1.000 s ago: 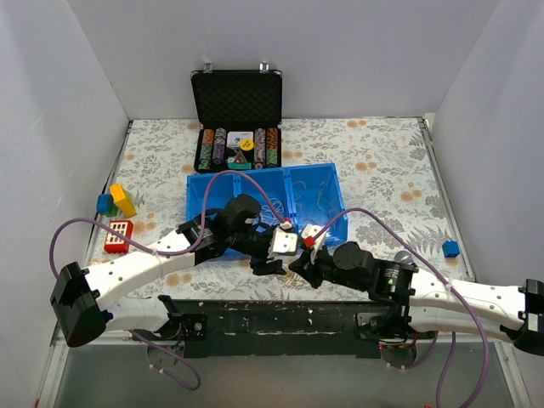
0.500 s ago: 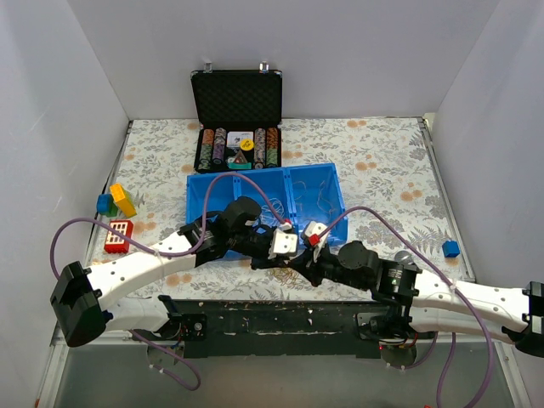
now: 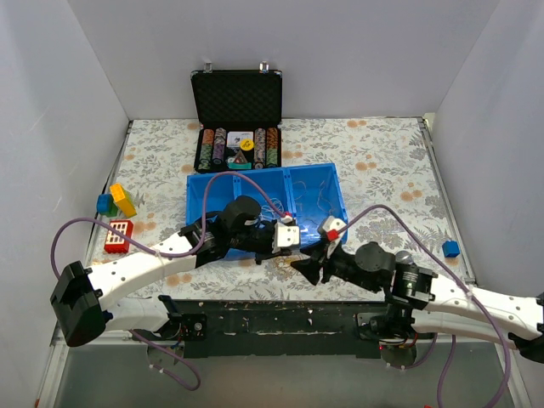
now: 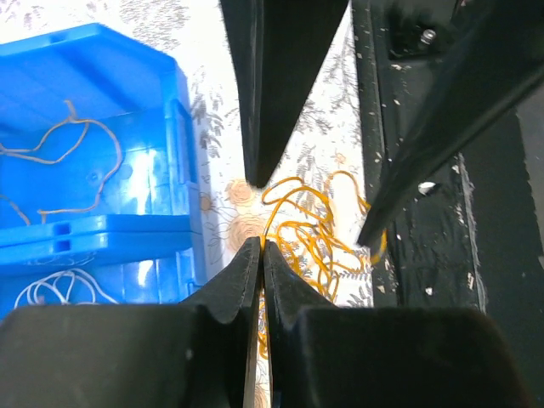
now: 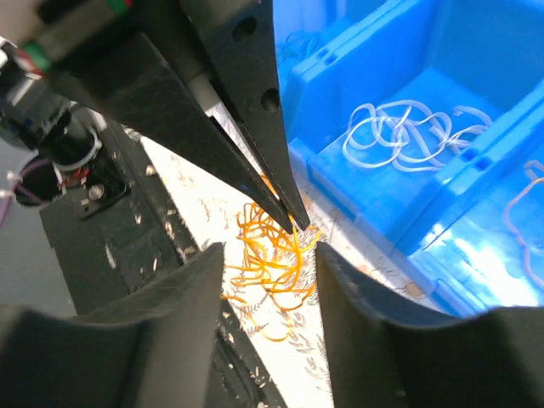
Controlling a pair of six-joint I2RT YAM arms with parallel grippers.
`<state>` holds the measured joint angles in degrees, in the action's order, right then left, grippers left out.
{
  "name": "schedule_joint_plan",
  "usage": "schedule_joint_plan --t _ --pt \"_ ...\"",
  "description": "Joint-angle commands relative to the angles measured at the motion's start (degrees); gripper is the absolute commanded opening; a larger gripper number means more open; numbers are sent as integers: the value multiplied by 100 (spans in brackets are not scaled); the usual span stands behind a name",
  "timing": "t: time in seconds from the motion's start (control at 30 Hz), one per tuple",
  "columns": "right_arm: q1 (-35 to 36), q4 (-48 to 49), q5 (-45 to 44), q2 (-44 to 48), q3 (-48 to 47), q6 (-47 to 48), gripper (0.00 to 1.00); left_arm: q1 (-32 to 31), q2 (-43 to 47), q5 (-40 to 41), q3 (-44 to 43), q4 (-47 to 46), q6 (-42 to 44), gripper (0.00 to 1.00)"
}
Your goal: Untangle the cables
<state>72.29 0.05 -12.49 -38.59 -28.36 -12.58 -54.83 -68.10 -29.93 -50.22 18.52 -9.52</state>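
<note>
Since a second ago my right arm has pulled away to the right, so my two grippers aren't jammed nose to nose anymore. The left one has barely budged. My left gripper (image 4: 262,248) is pinched fully closed, and a strand of the yellow cables (image 4: 308,231) runs right into its tips, so it looks like I've got hold of the clump there. My right gripper (image 5: 269,252) is spread wide, one finger on each side of that same clump. The yellow cables are a loose tangle hanging from my left gripper over the counter (image 3: 382,161), just beside the near wall of the blue tray (image 4: 102,76) and close to the black rail along the counter's near edge. Inside the tray, white loops (image 5: 408,127) lie in one compartment and a tan cord (image 4: 76,157) in the one next to it. From the overhead view the yellow clump is too small to make out.
</note>
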Motion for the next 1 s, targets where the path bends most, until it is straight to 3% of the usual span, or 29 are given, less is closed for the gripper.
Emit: schedule_joint_plan --t 0.0,0.17,0.37,0.83,0.97 --pt "22 21 -938 869 -161 -69 60 -10 209 602 -14 -577 -664 0" --pt "22 -383 -1589 1388 -135 -183 65 -10 270 866 -120 -1026 -1402 0" --pt "22 -103 -1546 1442 67 -298 66 -10 235 533 -454 -965 -1772 0" --pt "22 1145 -1782 247 102 -78 62 -10 209 216 -989 -973 -2545 0" --pt "22 2014 -1950 89 313 18 60 -2 174 -30 -1165 -1070 -2958 0"
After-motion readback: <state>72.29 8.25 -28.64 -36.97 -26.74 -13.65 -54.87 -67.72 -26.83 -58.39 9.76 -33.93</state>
